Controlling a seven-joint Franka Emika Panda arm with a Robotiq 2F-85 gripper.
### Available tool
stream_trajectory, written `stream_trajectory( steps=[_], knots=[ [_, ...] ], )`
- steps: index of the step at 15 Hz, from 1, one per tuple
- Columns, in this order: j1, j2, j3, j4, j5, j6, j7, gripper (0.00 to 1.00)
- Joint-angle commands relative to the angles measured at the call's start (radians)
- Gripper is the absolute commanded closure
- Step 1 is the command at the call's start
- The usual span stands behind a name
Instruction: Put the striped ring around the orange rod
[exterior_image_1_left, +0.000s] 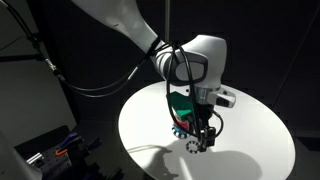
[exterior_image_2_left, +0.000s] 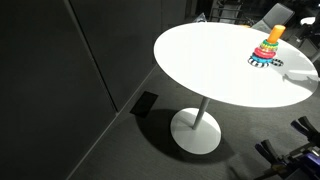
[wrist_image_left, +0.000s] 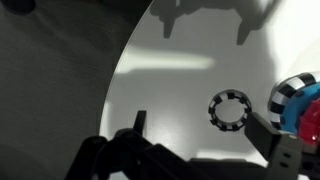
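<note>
The striped ring lies flat on the white table, dark and white stripes showing. It also shows in an exterior view. My gripper is open and empty, low over the table. Its right finger stands just beside the ring and the left finger is well apart from it. In an exterior view the gripper hangs right next to the ring stack. The orange rod stands upright out of the coloured rings. In the wrist view only the stack's edge shows.
The round white table has its rim close to the ring on the near side. Dark floor and black curtains surround it. Cables and equipment sit beside the table. The arm's gripper end shows at the right edge of the exterior view with the pedestal foot.
</note>
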Motion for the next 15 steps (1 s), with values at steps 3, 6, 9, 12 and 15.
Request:
stream_trajectory(
  steps=[3,6,9,12,15],
  knots=[
    [-0.007,0.017,0.015,0.001,0.005,0.054,0.004,0.00],
    [-0.006,0.031,0.018,0.002,0.003,0.088,0.006,0.00],
    [-0.009,0.053,0.024,0.003,0.009,0.114,0.001,0.00],
    [-0.012,0.078,0.035,0.009,0.018,0.136,-0.004,0.00],
    [-0.012,0.098,0.042,0.012,0.024,0.161,-0.002,0.00]
  ],
)
